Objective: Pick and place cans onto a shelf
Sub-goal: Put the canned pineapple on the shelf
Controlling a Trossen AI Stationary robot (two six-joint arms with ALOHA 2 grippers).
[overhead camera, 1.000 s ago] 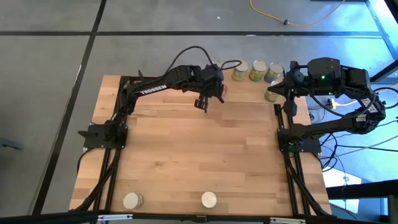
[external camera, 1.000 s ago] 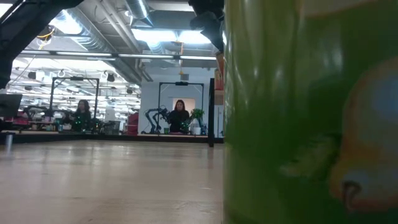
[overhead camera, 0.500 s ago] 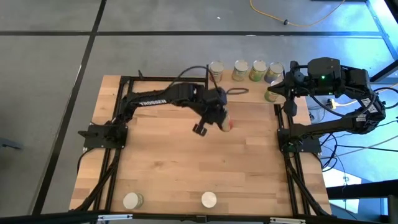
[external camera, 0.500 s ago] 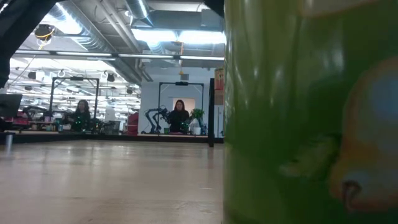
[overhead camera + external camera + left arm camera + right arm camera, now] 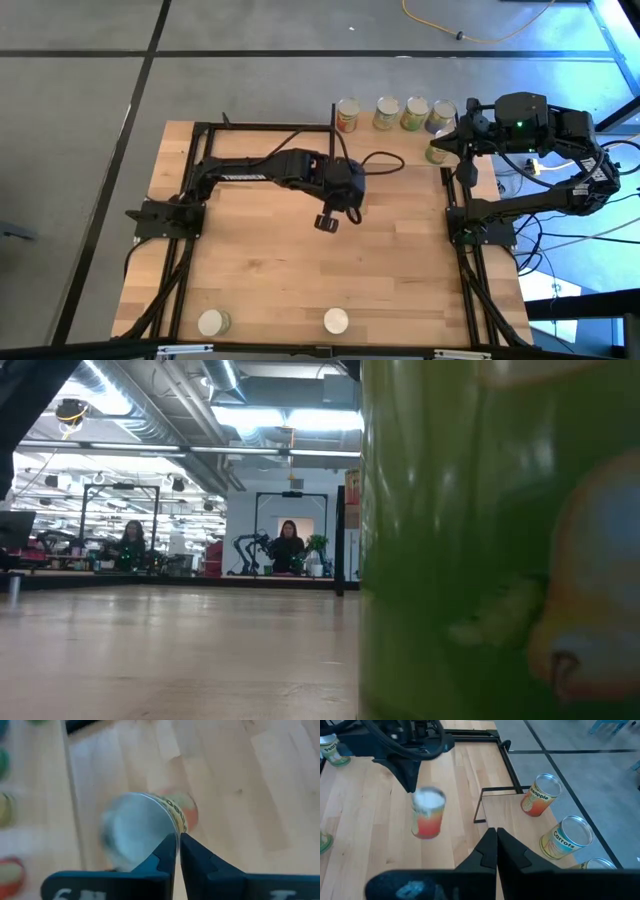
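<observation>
At the worktop's middle the left gripper [image 5: 330, 215], pressed together, holds a can [image 5: 427, 815]; 4 cans [image 5: 386, 112] line the shelf [image 5: 502, 807], 2 near-edge cans [image 5: 336, 321] wait, and the right gripper [image 5: 496, 832] idles at the far right corner, pressed together too.

Eight cans [image 5: 385, 112] are counted: five far, two near, one [image 5: 427, 815] mid-table. One shelf [image 5: 392, 146], two arms [image 5: 250, 165] and two persons [image 5: 288, 545] are seen.

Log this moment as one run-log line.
left gripper: mid-table, holding orange-red can | right gripper: shut, waiting by shelf | two cans at near edge
</observation>
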